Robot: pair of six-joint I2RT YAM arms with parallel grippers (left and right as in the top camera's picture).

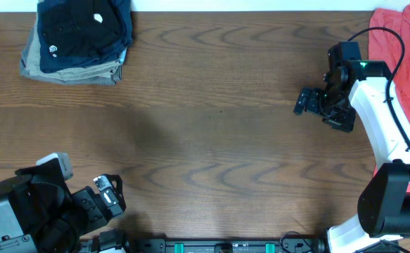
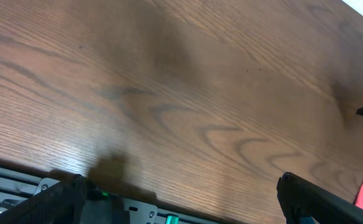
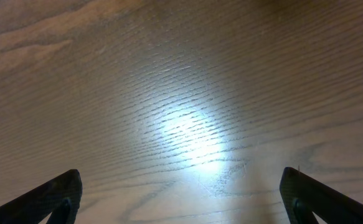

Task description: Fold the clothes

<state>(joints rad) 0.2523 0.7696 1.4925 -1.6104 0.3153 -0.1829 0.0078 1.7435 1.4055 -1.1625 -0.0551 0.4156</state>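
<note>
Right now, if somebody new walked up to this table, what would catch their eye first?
Probably the red cloth at the far right corner, bright against the brown wood, just behind the right arm. Next, the stack of folded clothes, dark over tan, at the far left corner. The left tool and right tool hang open over the wood-grain table, holding nothing.

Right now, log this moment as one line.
left gripper: open, empty | right gripper: open, empty | folded stack: far left | red garment: far right, loose
</note>
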